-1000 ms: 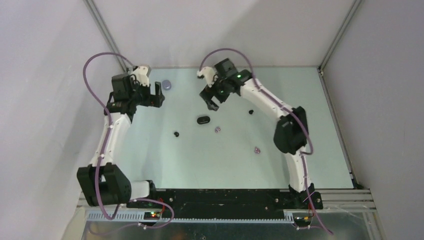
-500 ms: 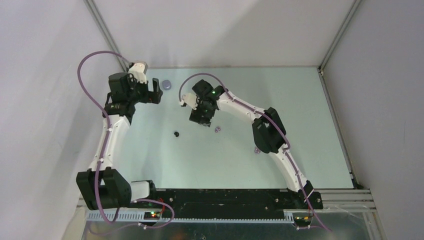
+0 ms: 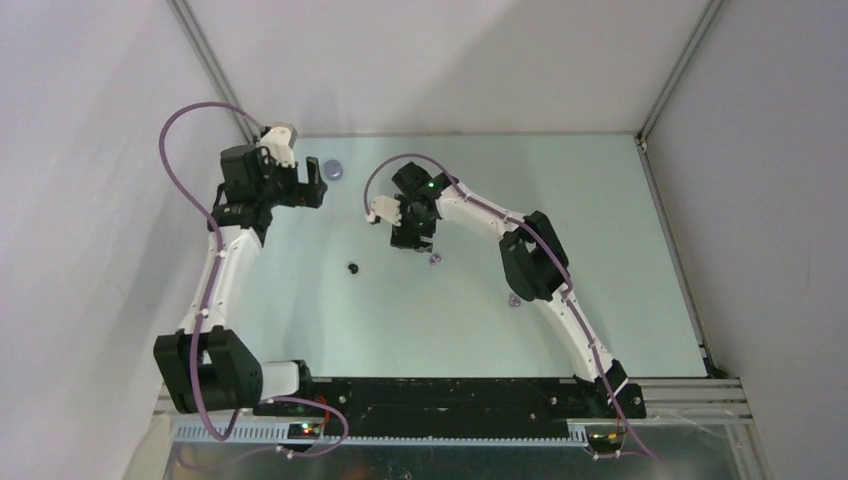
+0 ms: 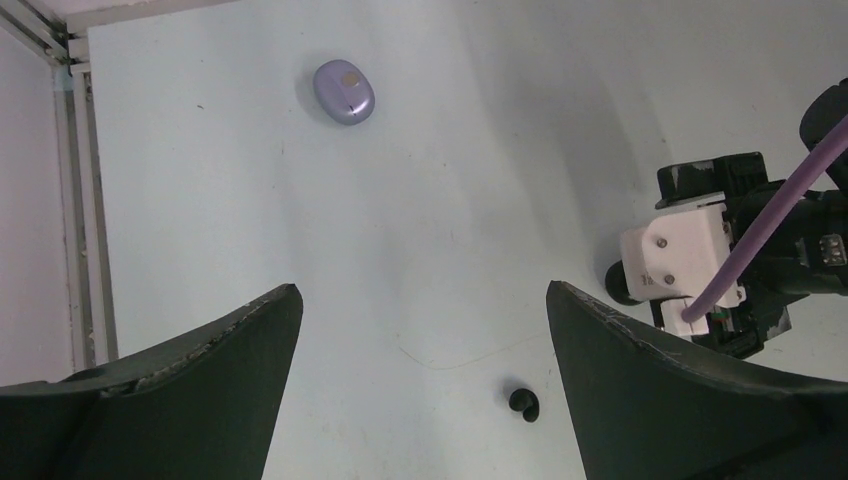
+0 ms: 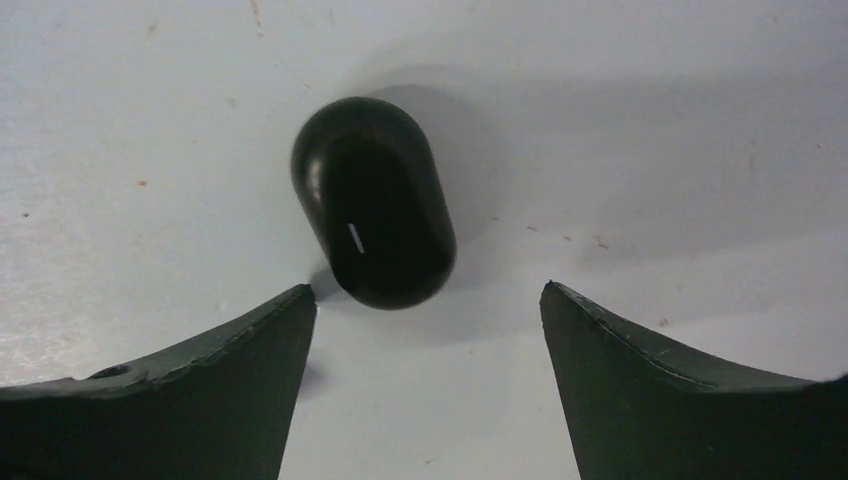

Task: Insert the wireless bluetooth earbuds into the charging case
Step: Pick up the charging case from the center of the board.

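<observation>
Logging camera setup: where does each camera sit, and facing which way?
Top external: above, behind the bases, looking down at the table; left arm and right arm show.
Left wrist: down past open left claw; right arm shows.
Right wrist: down onto black case, between open right claw.
Shared: top and left wrist both see lilac case.

Right claw [image 3: 406,244] near lilac earbud [image 3: 434,259]

Black case [image 5: 372,200] closed (glossy oval), lying flat; black bud [image 3: 352,268], lilac bud [image 3: 433,259] lie apart.
</observation>
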Motion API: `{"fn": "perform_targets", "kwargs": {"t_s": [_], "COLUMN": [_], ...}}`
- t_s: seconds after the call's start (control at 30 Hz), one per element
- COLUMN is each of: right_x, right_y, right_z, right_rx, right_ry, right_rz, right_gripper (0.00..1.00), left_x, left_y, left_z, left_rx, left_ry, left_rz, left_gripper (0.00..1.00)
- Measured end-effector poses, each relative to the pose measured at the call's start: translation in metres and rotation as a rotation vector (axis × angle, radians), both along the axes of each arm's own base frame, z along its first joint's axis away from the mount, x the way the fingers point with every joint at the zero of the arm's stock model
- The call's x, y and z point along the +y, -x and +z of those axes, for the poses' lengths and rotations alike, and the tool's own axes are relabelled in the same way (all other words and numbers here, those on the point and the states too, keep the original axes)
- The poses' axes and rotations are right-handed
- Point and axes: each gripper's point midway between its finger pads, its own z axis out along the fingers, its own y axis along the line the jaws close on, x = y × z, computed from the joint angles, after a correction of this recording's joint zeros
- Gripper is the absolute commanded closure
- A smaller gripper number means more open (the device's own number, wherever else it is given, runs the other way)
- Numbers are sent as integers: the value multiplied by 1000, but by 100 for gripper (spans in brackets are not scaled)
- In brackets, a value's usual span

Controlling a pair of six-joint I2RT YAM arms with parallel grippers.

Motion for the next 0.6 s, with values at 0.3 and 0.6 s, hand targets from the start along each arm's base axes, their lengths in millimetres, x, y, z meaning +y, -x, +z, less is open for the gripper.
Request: {"fn": "perform_targets", "kwargs": {"t_s": [0.3, 0.6], "right_x": [17, 22], "right_y": [6, 17], "right_z": [-3, -5], "right_rx": [30, 44], "right_ry": [-41, -32], "right_rz": [100, 178], "right_gripper": [31, 70], "left_x": [1, 4], "left_y": [-3, -4], "left_z": [-14, -17], "left_rx": [40, 52], "left_ry": [4, 9], "left_rz": [3, 10], "left_gripper": [1, 1]}}
